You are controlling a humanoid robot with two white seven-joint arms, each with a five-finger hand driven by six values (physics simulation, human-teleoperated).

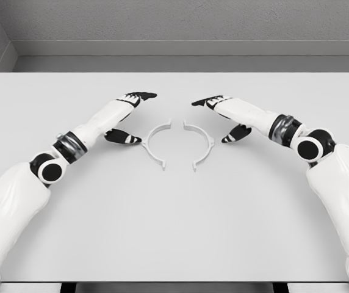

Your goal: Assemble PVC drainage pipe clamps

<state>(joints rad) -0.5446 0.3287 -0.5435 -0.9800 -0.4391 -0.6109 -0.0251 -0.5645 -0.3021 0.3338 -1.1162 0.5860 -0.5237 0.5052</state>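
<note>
Two white half-ring clamp pieces lie flat on the white table [174, 232], facing each other with a small gap between their ends. The left clamp half [154, 146] curves open to the right and the right clamp half [202, 145] curves open to the left. My left hand [130, 116] hovers just left of the left half, fingers spread, thumb low near the piece's outer tab. On the other side, my right hand [221, 117] mirrors it beside the right half, fingers also spread. Neither hand holds anything.
The table's far edge [174, 73] stands clear of a grey wall behind. Both white arms reach in from the lower corners across the tabletop.
</note>
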